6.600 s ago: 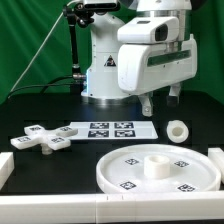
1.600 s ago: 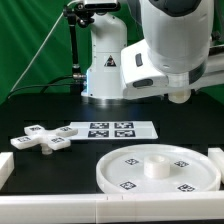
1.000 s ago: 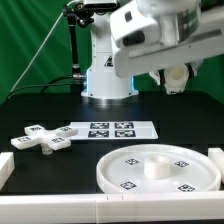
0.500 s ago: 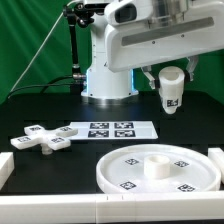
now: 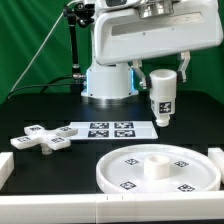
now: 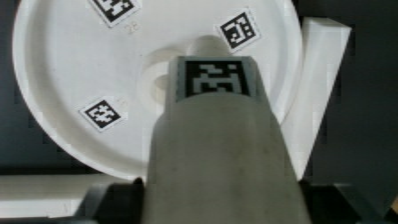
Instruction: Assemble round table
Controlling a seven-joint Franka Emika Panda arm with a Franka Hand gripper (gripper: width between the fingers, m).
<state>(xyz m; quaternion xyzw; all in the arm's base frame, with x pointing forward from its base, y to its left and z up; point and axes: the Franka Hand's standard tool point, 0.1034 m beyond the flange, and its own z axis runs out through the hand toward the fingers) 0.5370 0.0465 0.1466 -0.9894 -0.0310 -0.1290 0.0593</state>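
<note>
My gripper (image 5: pixel 163 76) is shut on the white cylinder leg (image 5: pixel 162 98) and holds it upright in the air, above the table's right half. The leg carries a square tag. In the wrist view the leg (image 6: pixel 217 130) fills the middle between dark fingers (image 6: pixel 121 200), its tagged end toward the round disc (image 6: pixel 107 70). The large rimmed round disc (image 5: pixel 125 172) lies flat at the front of the table with a raised hub in its middle, below and in front of the leg. The cross-shaped foot (image 5: pixel 42 138) lies on the exterior view's left.
The marker board (image 5: pixel 108 129) lies flat behind the disc. A low white rail (image 5: pixel 60 205) runs along the table's front, with white blocks at both front corners. The robot's base (image 5: pixel 105 80) stands at the back before a green curtain.
The leg lay on the table at the right and has been taken hold of and lifted. Over the last second it swung from tilted to upright and came toward the disc.
</note>
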